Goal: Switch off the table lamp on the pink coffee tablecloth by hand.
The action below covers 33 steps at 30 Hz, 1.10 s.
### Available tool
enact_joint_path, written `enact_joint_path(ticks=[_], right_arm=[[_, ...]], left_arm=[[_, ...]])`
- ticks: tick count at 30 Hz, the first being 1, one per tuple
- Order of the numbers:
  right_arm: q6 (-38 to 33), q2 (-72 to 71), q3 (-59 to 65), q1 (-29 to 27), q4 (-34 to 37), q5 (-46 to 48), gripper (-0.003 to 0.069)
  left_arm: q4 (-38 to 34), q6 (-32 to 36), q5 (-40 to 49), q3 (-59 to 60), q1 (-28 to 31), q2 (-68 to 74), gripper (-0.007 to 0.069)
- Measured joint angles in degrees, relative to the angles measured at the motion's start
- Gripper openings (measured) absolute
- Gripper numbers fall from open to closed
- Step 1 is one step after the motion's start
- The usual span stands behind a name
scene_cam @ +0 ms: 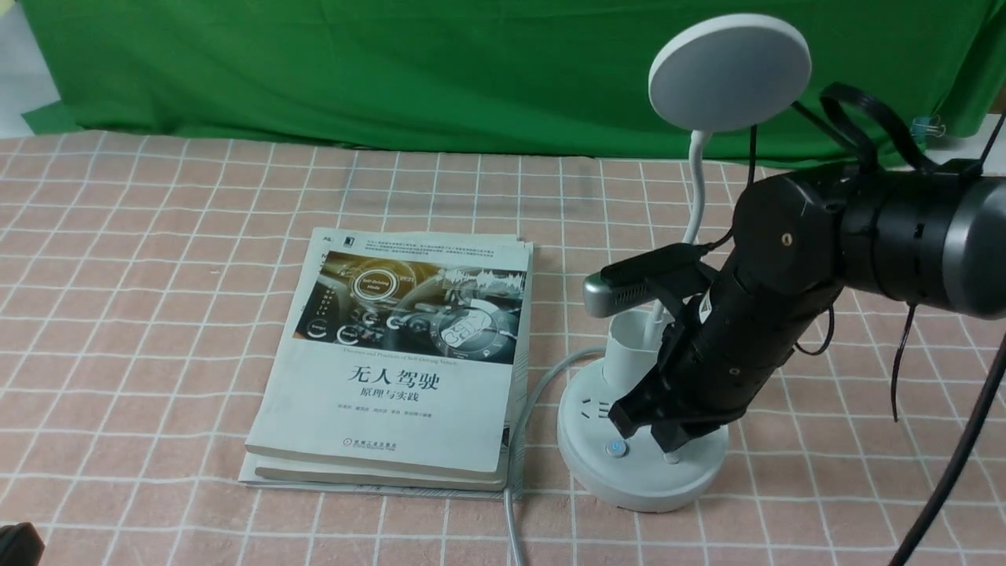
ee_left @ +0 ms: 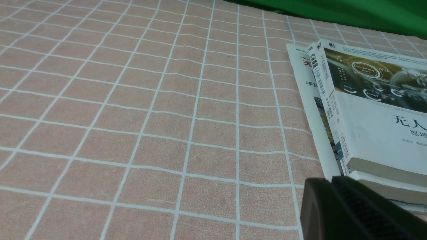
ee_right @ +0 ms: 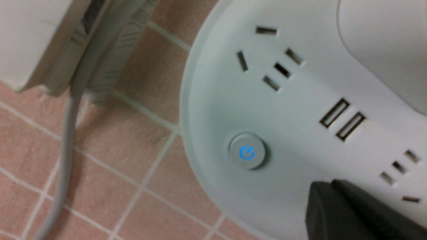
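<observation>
Left gripper (ee_left: 350,210): nearest the camera, raised over the pink coffee tablecloth (scene_cam: 157,314) and well apart from the lamp. Its fingers appear pressed together with nothing between them.
Cable (scene_cam: 515,503): grey, runs from the near desk edge up to the lamp's base.
Books (scene_cam: 401,354): a flat stack just beside the base, not touching it.
Table lamp (scene_cam: 629,354): stands upright on the tablecloth, on the robot's right of the books.
Base (scene_cam: 640,483): round and white, with sockets on top. The power button (scene_cam: 617,450) shows a blue glowing symbol.
Right gripper (scene_cam: 668,432): closed and empty, angled down with its tip on or just over the base, just beside the lit button. Contact cannot be confirmed.
Disc head (scene_cam: 729,72): flat, pale grey-white, on a thin curved neck. No glow is evident from this side.
Progress: approach complete. Judged already switched off, though the button symbol is lit. The press is done and the light is out; moving the arm away remains.
Backdrop (scene_cam: 393,63): green cloth, farthest.
</observation>
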Motion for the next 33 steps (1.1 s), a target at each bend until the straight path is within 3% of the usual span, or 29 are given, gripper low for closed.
enact_joint_path(ticks=[15, 33], right_arm=[[-0.05, -5.96, 0.31, 0.00, -0.22, 2.92, 0.0050], [3.59, -46.76, 19.25, 0.06, -1.49, 5.39, 0.0078]], left_arm=[[0.00, 0.00, 0.00, 0.00, 0.00, 0.00, 0.0006], [0.00, 0.00, 0.00, 0.00, 0.00, 0.00, 0.0006]])
